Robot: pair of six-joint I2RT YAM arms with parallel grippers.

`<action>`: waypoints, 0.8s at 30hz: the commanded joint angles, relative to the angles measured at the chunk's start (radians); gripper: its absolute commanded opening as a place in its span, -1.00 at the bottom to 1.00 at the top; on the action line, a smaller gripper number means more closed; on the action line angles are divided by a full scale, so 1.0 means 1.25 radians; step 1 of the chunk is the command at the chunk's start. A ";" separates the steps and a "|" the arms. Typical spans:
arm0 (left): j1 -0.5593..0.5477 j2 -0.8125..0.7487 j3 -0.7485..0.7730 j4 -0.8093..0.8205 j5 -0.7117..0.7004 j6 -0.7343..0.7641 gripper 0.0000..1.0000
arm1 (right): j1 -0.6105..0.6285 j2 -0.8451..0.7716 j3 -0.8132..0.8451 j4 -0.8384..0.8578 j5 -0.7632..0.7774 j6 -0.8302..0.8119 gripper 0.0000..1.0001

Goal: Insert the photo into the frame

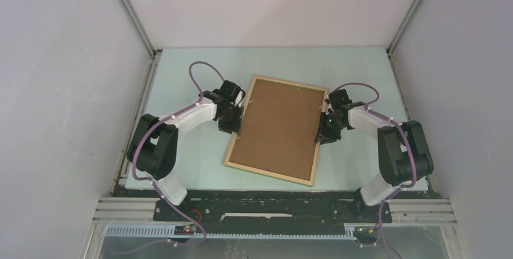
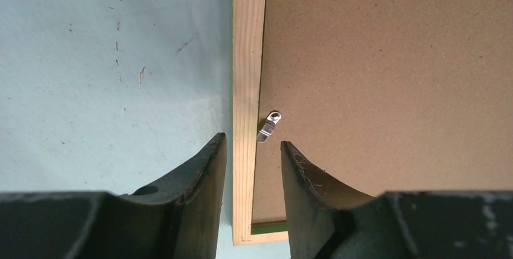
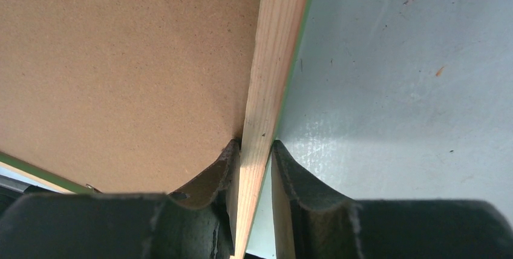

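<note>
Between the fingertips of the right claw (image 3: pixel 255 149) sits a wooden rail of the frame (image 3: pixel 278 41). The left claw (image 2: pixel 253 143) straddles the opposite rail, partly open and holding nothing, with the brown board (image 2: pixel 387 77) just inside it.

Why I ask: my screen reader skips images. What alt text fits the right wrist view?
Jaws of the right gripper flank the pale wooden rail of the frame from both sides. Brown board fills the left, pale blue table the right.
</note>
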 commanded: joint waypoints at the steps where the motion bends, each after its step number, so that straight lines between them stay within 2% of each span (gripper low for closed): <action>1: 0.002 0.019 -0.008 0.004 -0.005 -0.003 -0.35 | 0.010 -0.010 0.020 0.036 0.010 -0.017 -0.40; 16: -0.010 0.050 0.001 -0.010 -0.037 -0.011 -0.54 | 0.017 0.001 0.028 0.030 0.009 -0.018 -0.39; 24: -0.021 0.089 0.023 -0.034 -0.104 -0.025 -0.61 | 0.019 -0.002 0.028 0.034 0.001 -0.020 -0.39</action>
